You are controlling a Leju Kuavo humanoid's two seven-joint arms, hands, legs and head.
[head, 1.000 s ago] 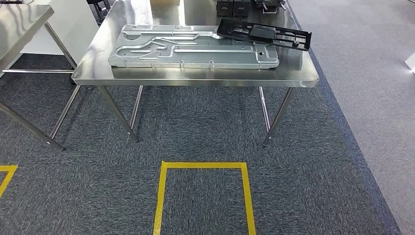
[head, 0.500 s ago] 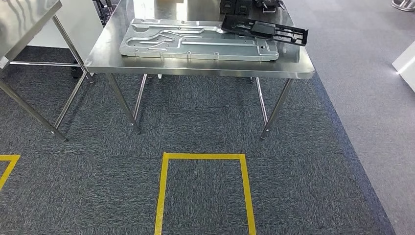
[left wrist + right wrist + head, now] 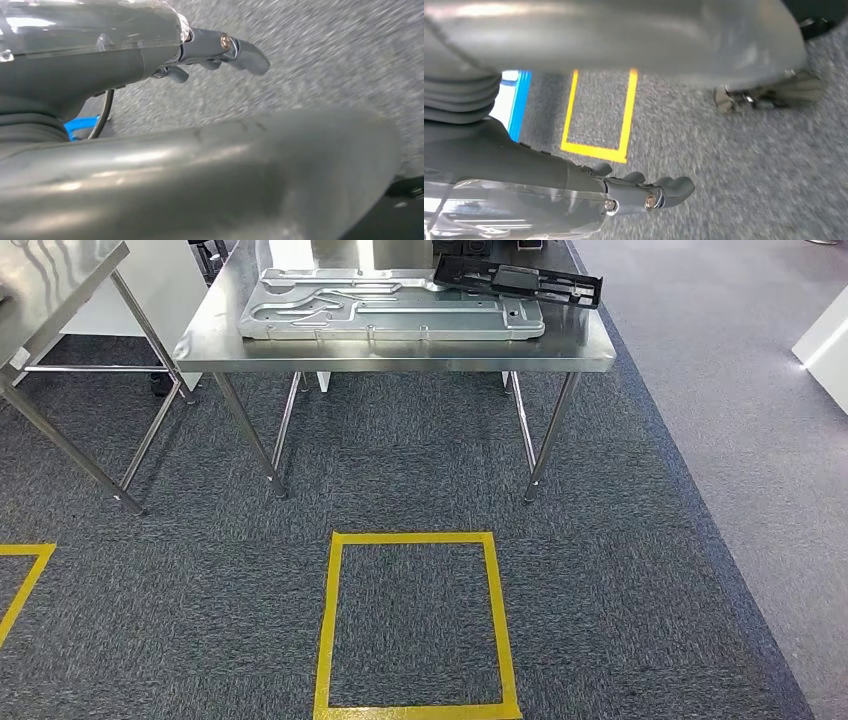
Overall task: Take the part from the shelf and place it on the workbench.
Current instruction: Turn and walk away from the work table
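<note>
Hands: left hand (image 3: pixel 220 50) and right hand (image 3: pixel 644 192) both hang at the robot's sides over grey carpet; fingers loosely extended, apart, holding nothing.
Floor mark: yellow tape square (image 3: pixel 415 625) on the carpet, nearest thing ahead; it sits on the robot's side of the steel table, well short of its legs.
Landmark: steel table (image 3: pixel 400 352), just beyond the tape square, bare front edge facing the robot.
Second table: steel table corner (image 3: pixel 60 280) to the left of the main table, a gap between them.
Silver part: large flat stamped metal plate (image 3: pixel 390 310) lies flat on the main table, near its front edge, spanning most of the width.
Black part: black plastic frame (image 3: pixel 520 280) farther back on the main table, at the right, its near side resting over the plate's right rear corner.
Shelf: cannot tell where it is; which piece is the task's part is also unclear from here.
Handling, plate: judged stiff, fairly heavy, smooth and slippery, thin edges; best taken by both long edges with two hands.
Handling, frame: judged light, rigid, somewhat brittle at the thin rails; grip the thicker middle block or a long rail.
Part vs hands: both pieces are up on the table, well apart from and above the hanging hands; no contact.
</note>
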